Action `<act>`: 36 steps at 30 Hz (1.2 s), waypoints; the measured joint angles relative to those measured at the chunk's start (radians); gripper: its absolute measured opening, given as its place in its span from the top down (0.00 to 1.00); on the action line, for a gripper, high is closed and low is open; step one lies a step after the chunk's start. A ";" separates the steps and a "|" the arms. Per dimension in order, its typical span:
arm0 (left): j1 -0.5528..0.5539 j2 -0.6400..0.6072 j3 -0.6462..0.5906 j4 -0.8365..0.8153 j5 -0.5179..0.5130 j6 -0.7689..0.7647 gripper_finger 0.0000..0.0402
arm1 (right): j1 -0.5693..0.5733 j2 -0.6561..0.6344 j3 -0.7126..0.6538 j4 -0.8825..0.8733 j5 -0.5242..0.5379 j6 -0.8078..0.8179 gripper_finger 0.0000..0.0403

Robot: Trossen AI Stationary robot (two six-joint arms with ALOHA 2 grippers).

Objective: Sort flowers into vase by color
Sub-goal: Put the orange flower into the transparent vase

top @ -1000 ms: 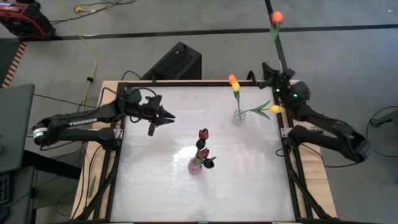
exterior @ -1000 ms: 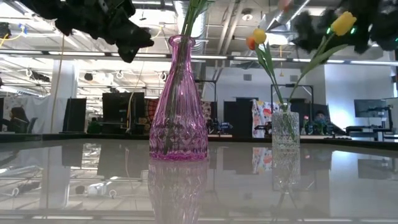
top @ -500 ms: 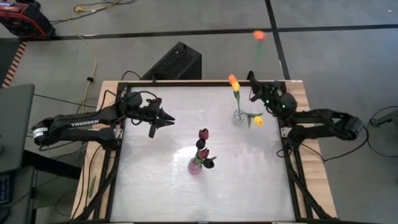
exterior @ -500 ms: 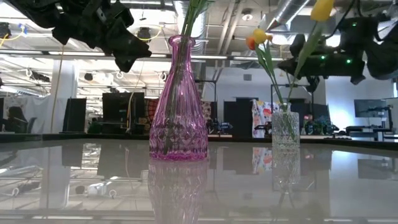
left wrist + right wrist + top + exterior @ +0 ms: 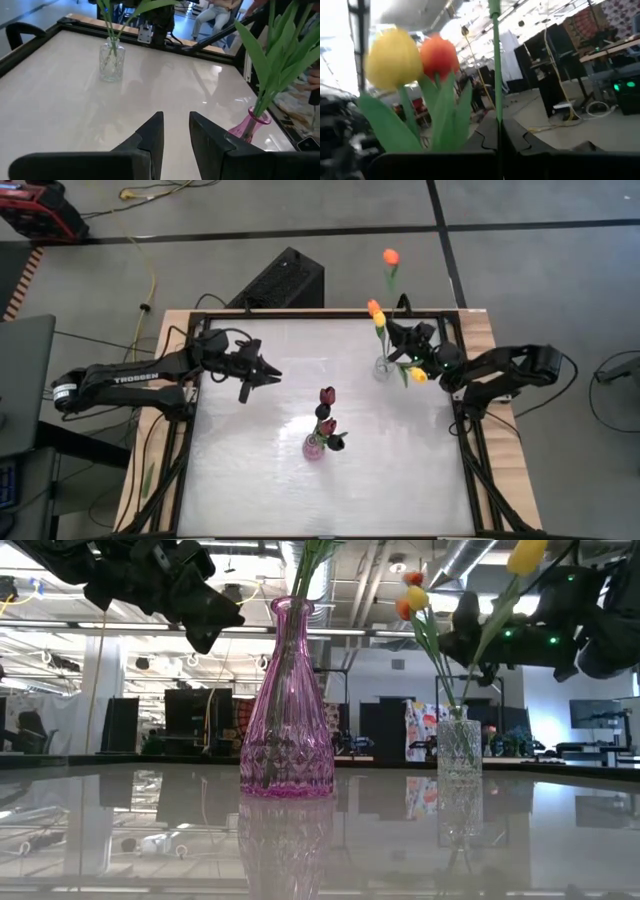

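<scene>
My right gripper (image 5: pixel 400 340) is shut on an orange-red tulip, just on the far-right side of the clear vase (image 5: pixel 383 367). That vase stands near the table's far right and holds an orange tulip (image 5: pixel 374 308) and two yellow tulips (image 5: pixel 380 320) (image 5: pixel 417 375). The pink vase (image 5: pixel 314 447) stands mid-table with several maroon tulips (image 5: pixel 327 395). My left gripper (image 5: pixel 262 372) hovers open and empty over the table's left part, pointing right. My right gripper pinches the orange-red tulip's thin green stem (image 5: pixel 496 75) between its two fingers (image 5: pixel 487 136), which lie across it. The tulip is lifted clear. Its head (image 5: pixel 391 256) stands up past the table's far edge, stem tilted that way. The lower stem end is hidden.
A black box (image 5: pixel 285 280) sits on the floor beyond the far edge. The metal frame (image 5: pixel 470 460) rims the table. The white tabletop (image 5: pixel 250 480) is bare on its near half but for the pink vase. People (image 5: pixel 215 12) sit in the room beyond the table.
My right gripper has moved toward the table's left and nearer the clear vase, turning as it went. The held orange-red tulip swung with it, its head travelling left and closer to the far edge, toward the tulips in the clear vase.
</scene>
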 joint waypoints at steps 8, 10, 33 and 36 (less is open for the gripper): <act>-0.010 0.000 0.000 -0.003 0.000 0.002 0.80 | 0.029 0.017 0.000 0.001 0.003 -0.058 0.95; -0.012 0.000 0.000 -0.004 0.000 0.002 0.80 | 0.036 0.016 0.000 0.000 0.015 -0.074 0.95; -0.019 0.000 0.000 -0.003 -0.021 0.012 0.80 | 0.149 0.092 0.013 0.001 0.187 -0.208 0.95; -0.019 0.000 0.000 -0.004 -0.021 -0.010 0.80 | 0.151 0.124 0.015 0.001 0.217 -0.215 0.95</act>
